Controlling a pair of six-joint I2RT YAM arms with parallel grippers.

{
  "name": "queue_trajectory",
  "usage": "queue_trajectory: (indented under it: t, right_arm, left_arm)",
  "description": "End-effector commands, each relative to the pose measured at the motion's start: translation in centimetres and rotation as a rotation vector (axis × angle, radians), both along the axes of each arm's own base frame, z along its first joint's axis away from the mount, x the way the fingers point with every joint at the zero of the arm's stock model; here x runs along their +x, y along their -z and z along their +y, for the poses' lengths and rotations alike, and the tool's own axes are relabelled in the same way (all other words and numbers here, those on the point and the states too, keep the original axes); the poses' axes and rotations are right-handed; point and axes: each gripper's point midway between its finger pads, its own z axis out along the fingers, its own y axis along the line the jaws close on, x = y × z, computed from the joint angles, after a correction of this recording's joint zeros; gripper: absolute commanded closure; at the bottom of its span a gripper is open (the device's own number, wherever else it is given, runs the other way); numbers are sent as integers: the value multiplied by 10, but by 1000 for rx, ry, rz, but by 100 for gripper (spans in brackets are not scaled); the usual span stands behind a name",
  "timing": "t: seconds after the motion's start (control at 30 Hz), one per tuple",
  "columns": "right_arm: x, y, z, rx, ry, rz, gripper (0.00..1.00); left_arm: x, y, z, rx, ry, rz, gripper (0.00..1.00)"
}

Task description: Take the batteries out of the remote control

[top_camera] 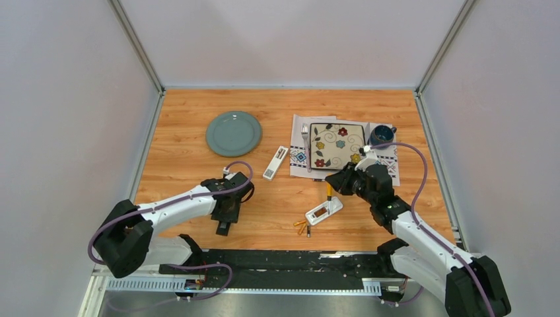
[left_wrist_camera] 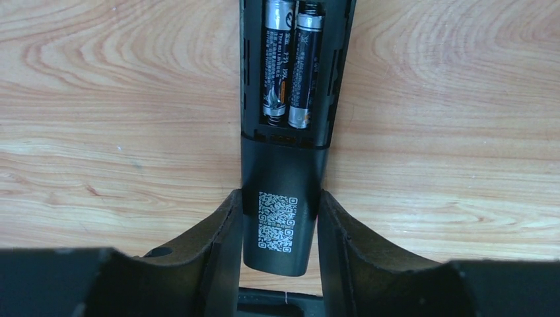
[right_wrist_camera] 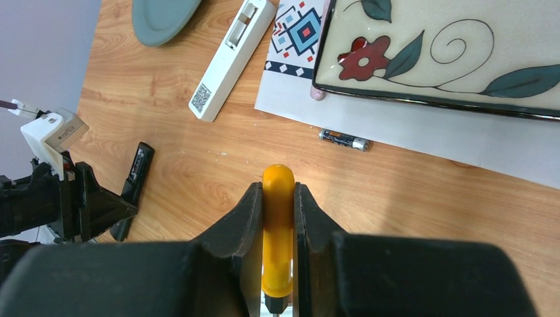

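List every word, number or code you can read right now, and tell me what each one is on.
QR code, no words: on the back of the black plastic remote control.
QR code, no words: on one end of the slim white plastic remote control.
Fine print, too blurred to read: on the two dark cylindrical batteries in the black remote's open bay.
Label, too small to read: on the loose dark cylindrical battery.
No legible words or numbers anywhere.

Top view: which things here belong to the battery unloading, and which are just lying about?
Job: black remote, two batteries inside it, near white remote, far white remote, loose batteries, screwdriver.
Lying about: green plate, floral plate, fork, blue cup, placemat.
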Motion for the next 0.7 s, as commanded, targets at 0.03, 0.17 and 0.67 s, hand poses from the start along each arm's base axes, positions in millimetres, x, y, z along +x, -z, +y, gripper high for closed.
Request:
queue_trajectory:
  t: [0.03,0.17,0.67]
  right_arm:
    - [8,-25,-5,-1,26,-76,100]
    - [8,-29,-11,-15,39,-83,100]
    - [6,-35,-18,-21,60,-92,100]
  left_arm:
    - [25,-4,-25,-36,84,-42,59]
    - [41,-22,-46,-82,163,-93,59]
    - [65,-52,-137,-71,474,-165,58]
